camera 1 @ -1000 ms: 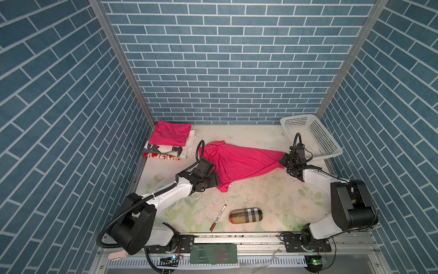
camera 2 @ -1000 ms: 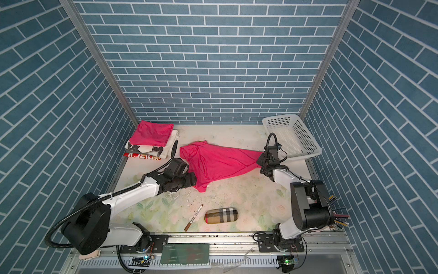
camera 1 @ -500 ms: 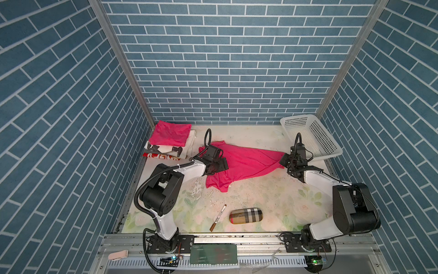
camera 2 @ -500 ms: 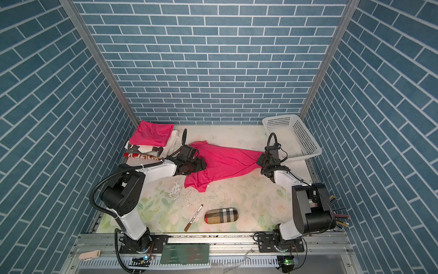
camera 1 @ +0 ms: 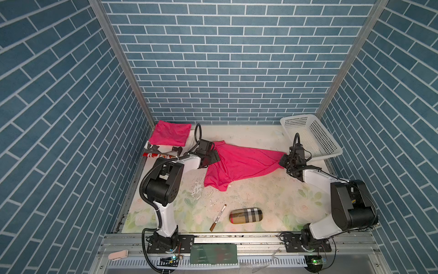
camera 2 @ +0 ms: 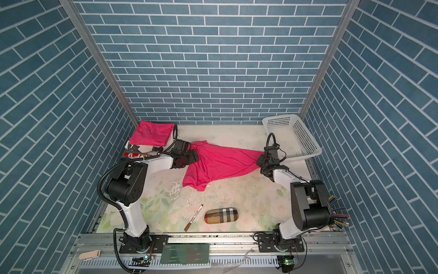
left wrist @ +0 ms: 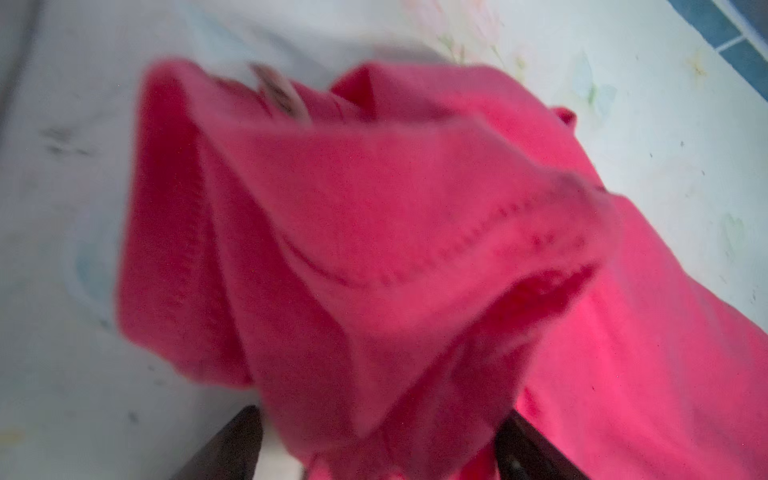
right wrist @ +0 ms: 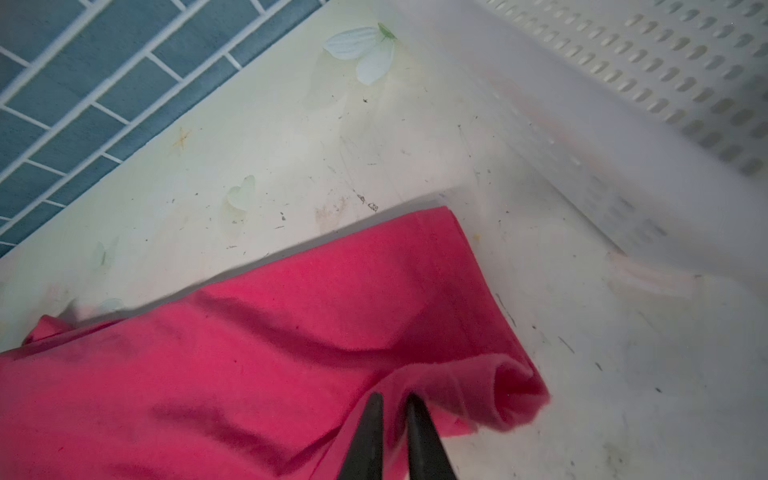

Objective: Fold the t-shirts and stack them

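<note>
Blue brick-pattern walls box in a floral table (camera 1: 248, 197). In both top views the spread t-shirt (camera 1: 241, 163) (camera 2: 220, 163) lies mid-table, stretched roughly 9-to-3 between the arms. The folded t-shirt (camera 1: 170, 133) (camera 2: 152, 132) sits at the 11 o'clock corner, likely the stack spot. The left gripper (camera 1: 214, 155) (camera 2: 193, 156) is at the shirt's 9 o'clock end and the right gripper (camera 1: 283, 162) (camera 2: 259, 162) at its 3 o'clock tip, just beside the basket (camera 1: 331, 151) at 2 o'clock. The layout reads as tensioning the cloth flat for a fold. A marker (camera 1: 218, 217) and a plaid case (camera 1: 246, 215) lie at 6 o'clock, well apart from the shirt and not involved. The left wrist view is blurry: the left gripper (left wrist: 380, 415) has its jaws wide apart, with hemmed cloth of the spread t-shirt (left wrist: 374, 208) bunched between the fingers (left wrist: 232, 449) and nothing clamped. It is probably positioned to take that end. In the right wrist view the right gripper (right wrist: 395, 401) has its jaws nearly together, pinching a raised fold at the spread t-shirt (right wrist: 249, 353) corner, which I judge anchors that end. The basket (right wrist: 623, 145) wall is near the cloth but apart from it.
</note>
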Tool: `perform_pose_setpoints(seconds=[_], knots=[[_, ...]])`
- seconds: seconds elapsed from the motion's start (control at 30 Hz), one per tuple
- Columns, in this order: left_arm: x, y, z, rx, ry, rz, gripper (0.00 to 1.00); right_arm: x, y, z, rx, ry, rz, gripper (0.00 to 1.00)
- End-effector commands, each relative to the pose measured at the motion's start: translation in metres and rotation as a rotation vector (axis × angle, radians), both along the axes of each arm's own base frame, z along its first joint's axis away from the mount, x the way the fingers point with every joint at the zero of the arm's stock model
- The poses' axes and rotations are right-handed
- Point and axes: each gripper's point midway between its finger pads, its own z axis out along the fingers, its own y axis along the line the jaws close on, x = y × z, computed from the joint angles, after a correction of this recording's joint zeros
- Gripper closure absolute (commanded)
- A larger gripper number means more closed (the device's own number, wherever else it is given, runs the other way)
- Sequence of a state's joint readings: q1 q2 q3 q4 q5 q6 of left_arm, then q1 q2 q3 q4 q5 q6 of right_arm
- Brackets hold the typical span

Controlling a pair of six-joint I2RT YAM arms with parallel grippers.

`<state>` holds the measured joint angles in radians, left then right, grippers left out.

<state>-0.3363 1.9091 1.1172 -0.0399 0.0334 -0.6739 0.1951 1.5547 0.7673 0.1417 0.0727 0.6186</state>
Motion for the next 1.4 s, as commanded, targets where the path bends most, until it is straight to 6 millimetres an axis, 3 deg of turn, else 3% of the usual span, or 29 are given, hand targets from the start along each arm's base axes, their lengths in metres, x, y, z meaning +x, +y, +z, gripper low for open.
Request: perform_pose_setpoints(seconds=[0.0,0.23,0.33,0.43,0.57,0.67,0.77,0.9,0.97,1.17,1.37], knots=[[-0.010,0.027,-0.042,0.109,0.129,0.035,0.12,0.016,0.006,0.001,-0.023,-0.001,0.042,0.85],[0.021,0.040,-0.017,0.131,0.095,0.055,0.11,0.020,0.014,0.002,-0.021,0.005,0.066,0.84],[0.018,0.020,0.016,0.079,-0.003,-0.003,0.11,0.016,0.016,0.004,-0.027,0.000,0.078,0.82],[0.001,0.006,0.033,0.078,-0.046,-0.065,0.11,0.012,0.016,0.005,-0.021,-0.002,0.083,0.82],[-0.030,-0.006,0.023,-0.016,-0.030,-0.119,0.12,0.008,0.020,0.004,-0.003,-0.004,0.092,0.81],[-0.039,-0.010,0.018,-0.055,-0.042,-0.137,0.13,0.006,0.026,0.003,0.006,-0.004,0.107,0.81],[-0.032,-0.014,0.011,-0.055,-0.021,-0.149,0.18,0.006,0.034,0.004,0.009,-0.005,0.124,0.81],[-0.011,-0.040,0.035,-0.092,-0.084,-0.186,0.22,0.004,0.042,0.005,0.004,-0.001,0.141,0.80],[-0.003,-0.046,0.035,-0.055,-0.087,-0.189,0.24,0.002,0.041,0.006,0.005,-0.001,0.138,0.80],[0.010,-0.030,-0.001,0.111,0.013,-0.146,0.35,-0.002,0.038,0.011,-0.009,-0.012,0.133,0.80],[0.020,-0.010,-0.019,0.232,0.044,-0.114,0.68,0.000,0.039,0.011,-0.004,-0.014,0.138,0.80]])
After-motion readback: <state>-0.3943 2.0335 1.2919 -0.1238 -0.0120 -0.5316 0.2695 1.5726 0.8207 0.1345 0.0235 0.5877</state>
